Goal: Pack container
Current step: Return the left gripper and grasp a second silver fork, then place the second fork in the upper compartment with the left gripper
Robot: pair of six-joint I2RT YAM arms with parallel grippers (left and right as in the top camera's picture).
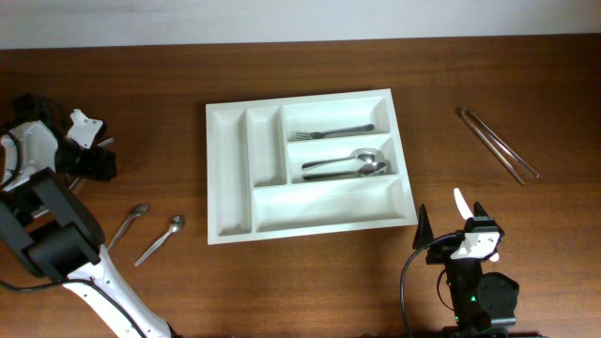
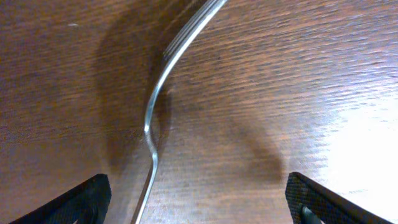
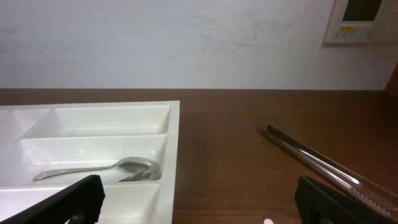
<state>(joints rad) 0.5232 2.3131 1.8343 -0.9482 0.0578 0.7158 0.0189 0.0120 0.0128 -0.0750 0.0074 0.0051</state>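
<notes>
White plastic container point(image 1: 230, 174) sits mid-table, stiff, light, probably slick, best pinched at a rim wall, with my left gripper point(image 2: 202, 202) spread over a thin fork point(image 2: 151, 124), right gripper point(image 3: 202, 206) spread too.

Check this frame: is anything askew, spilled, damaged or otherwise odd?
Nothing is spilled or damaged. The container sits slightly rotated against the table edge. One spoon, a second spoon and the tongs lie loose outside it, simply not yet packed.
</notes>
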